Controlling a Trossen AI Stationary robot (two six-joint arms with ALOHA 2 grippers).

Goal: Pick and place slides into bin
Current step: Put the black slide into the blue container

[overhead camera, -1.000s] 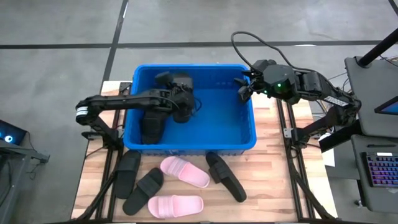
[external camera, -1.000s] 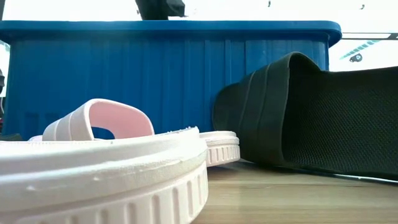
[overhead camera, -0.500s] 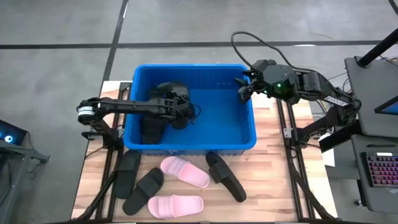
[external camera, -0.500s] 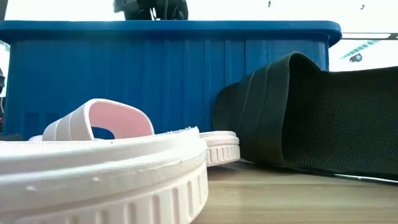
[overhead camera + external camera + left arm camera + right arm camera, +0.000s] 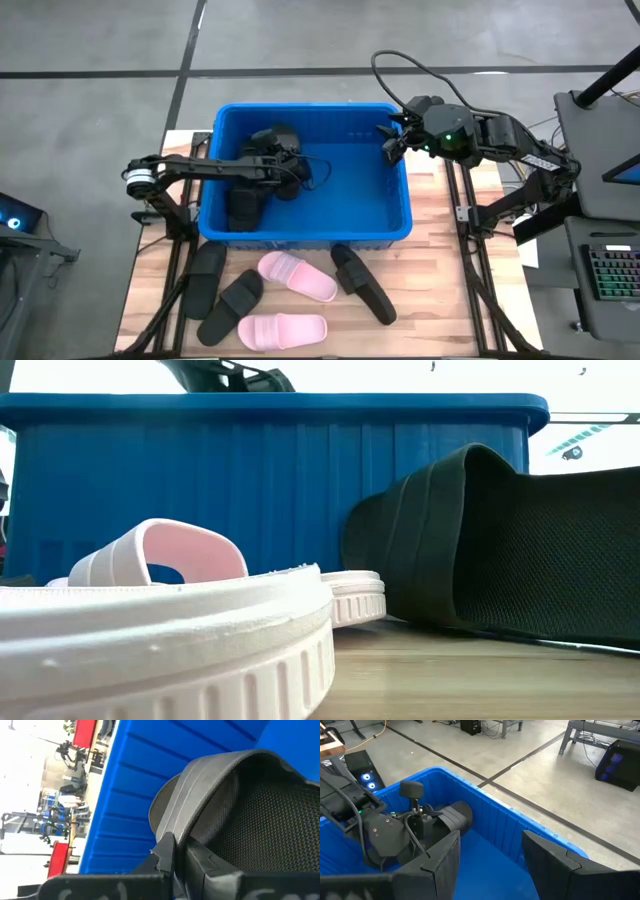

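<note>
The blue bin (image 5: 400,225) stands mid-table. My left gripper (image 5: 284,163) reaches into it from the left and is shut on a black slide (image 5: 456,817), which the left wrist view shows close up. Another black slide (image 5: 245,205) lies on the bin's floor at the near left. My right gripper (image 5: 391,147) hangs open over the bin's far right corner, with nothing between its fingers. On the wood in front of the bin lie three black slides (image 5: 362,283) (image 5: 232,305) (image 5: 205,278) and two pink ones (image 5: 297,275) (image 5: 283,330). My left gripper pinches the edge of the black slide's strap (image 5: 176,827) between its two fingers. The fingers come from the table's left, slanting downward. The slide sits inside the bin beyond the fingertips; I cannot tell whether it touches the bin's floor.
The bin's right half (image 5: 365,195) has bare floor. The low view is filled by a pink slide (image 5: 170,630) and a black slide (image 5: 500,550) in front of the bin wall. Arm frames and cables stand at both table ends.
My left gripper has sunk deeper into the bin with the black slide, staying shut on it; in the low view its top has dropped toward the rim. My right gripper has kept still.
</note>
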